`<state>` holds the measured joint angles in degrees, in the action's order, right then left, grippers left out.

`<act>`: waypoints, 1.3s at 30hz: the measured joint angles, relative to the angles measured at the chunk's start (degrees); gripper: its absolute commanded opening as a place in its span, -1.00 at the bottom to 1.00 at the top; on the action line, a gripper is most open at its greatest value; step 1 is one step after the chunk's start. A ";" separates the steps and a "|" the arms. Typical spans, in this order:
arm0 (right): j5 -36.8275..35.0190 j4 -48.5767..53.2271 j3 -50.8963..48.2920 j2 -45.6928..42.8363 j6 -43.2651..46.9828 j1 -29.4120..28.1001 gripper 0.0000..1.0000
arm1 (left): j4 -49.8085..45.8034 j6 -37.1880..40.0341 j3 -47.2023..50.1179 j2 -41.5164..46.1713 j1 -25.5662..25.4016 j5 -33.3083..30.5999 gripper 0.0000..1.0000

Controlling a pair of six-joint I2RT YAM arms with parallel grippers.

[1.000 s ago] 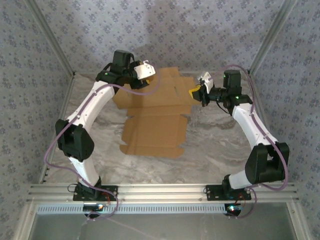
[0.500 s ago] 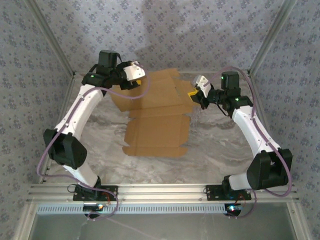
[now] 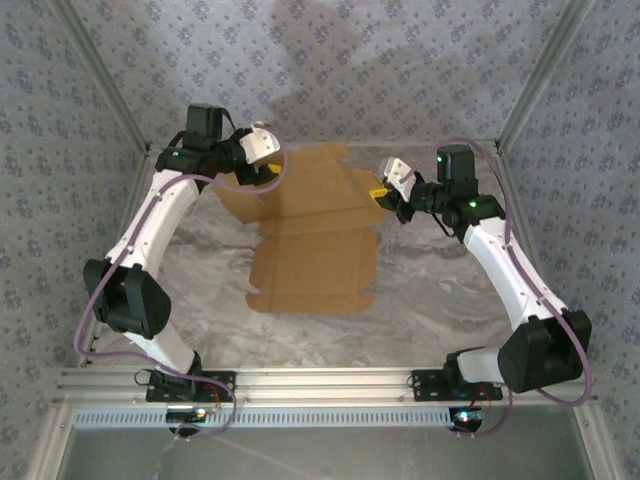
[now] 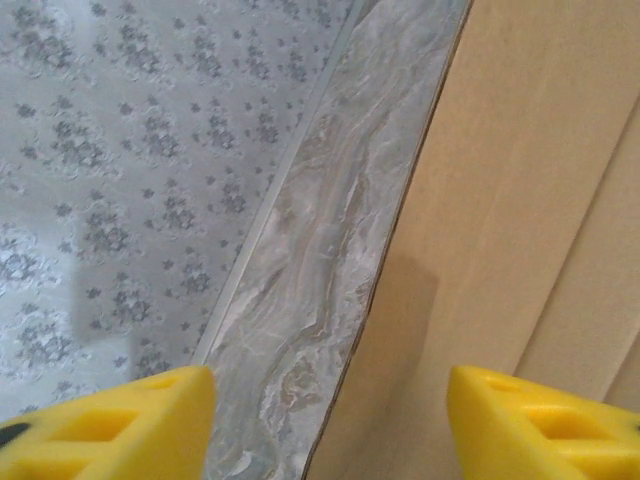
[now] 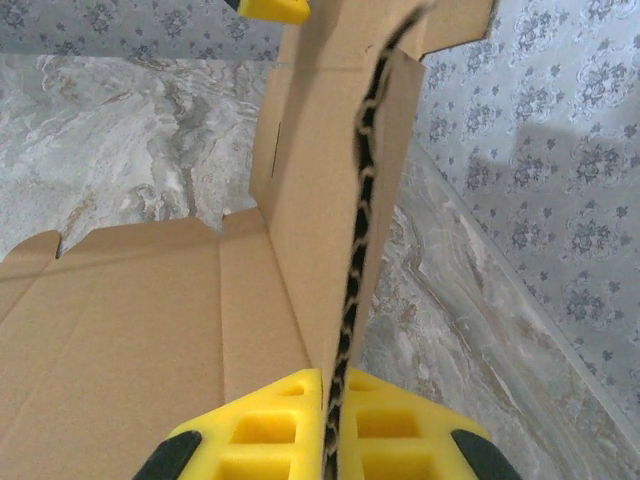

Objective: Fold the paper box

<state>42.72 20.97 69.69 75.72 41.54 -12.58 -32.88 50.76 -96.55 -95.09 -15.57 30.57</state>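
Right gripper point(image 5: 335, 405) on creased, half-raised tan paper box point(image 5: 120, 330)

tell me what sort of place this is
Probably a robot test cell, not a home: an aluminium frame edges a marble-look table, floral-patterned backdrop walls enclose it, and a paper box lies on it.

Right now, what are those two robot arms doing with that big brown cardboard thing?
They are folding a paper box that lies partly flat on the marble table. The right hand is pinched shut on a side flap at the box's far right and holds it standing up. The left hand is open at the box's far left edge, over the face of the cardboard. The near part of the box lies flat on the table.
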 measured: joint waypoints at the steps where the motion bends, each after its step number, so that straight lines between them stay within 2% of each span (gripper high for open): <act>1: -0.13 0.09 0.00 -0.31 0.11 -0.07 -0.85 | -0.39 0.15 -0.15 -0.09 -0.24 0.39 -0.01; 7: -0.70 0.48 0.00 -0.59 0.11 -0.04 -0.87 | -1.64 1.14 0.22 -0.48 -0.72 1.51 -0.63; 15: -1.64 0.26 0.00 -0.59 0.04 0.50 -0.86 | -2.89 3.78 0.50 -0.31 -1.07 2.64 -1.00; 16: -1.62 0.24 0.04 -0.59 -0.02 0.61 -0.78 | -3.06 4.17 0.52 -0.15 -1.09 2.67 -1.00; 19: -2.08 0.37 0.70 -0.61 -0.61 0.72 -0.17 | -2.97 4.28 1.40 0.79 -1.33 2.45 -1.00; 21: -1.97 0.33 0.85 -0.90 -1.86 0.96 0.12 | -2.82 4.28 2.51 1.92 -1.57 1.92 -1.00; 22: -1.66 0.46 0.85 -1.22 -2.67 1.27 0.19 | -2.49 4.33 3.28 2.69 -1.84 1.09 -1.00; 29: 0.42 1.03 0.85 -6.58 -10.19 2.58 0.23 | 0.20 5.73 9.18 7.93 -5.79 -5.55 -1.00; 31: 0.11 -0.61 0.57 -9.75 -15.43 2.54 0.32 | 1.03 6.45 10.32 9.29 -7.15 -8.22 -1.00; 34: -2.89 -2.71 0.44 -14.64 -24.94 1.53 0.31 | 2.10 6.95 10.80 10.62 -8.74 -11.50 -1.00; 35: -4.37 -2.10 1.07 -15.56 -28.04 0.74 0.24 | 2.56 7.19 10.80 10.97 -9.27 -12.66 -1.00; 36: -6.19 -0.04 3.06 -15.96 -32.41 -0.24 0.09 | 3.02 7.39 10.80 11.28 -9.92 -14.10 -1.00; 39: -9.77 7.41 12.44 -13.84 -42.99 -1.22 -0.19 | 3.56 8.57 10.80 11.87 -11.74 -18.21 -1.00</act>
<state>32.95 28.38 82.13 61.89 -1.45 -13.80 -29.32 59.33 -85.76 -83.22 -27.31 12.36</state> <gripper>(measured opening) 0.481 0.041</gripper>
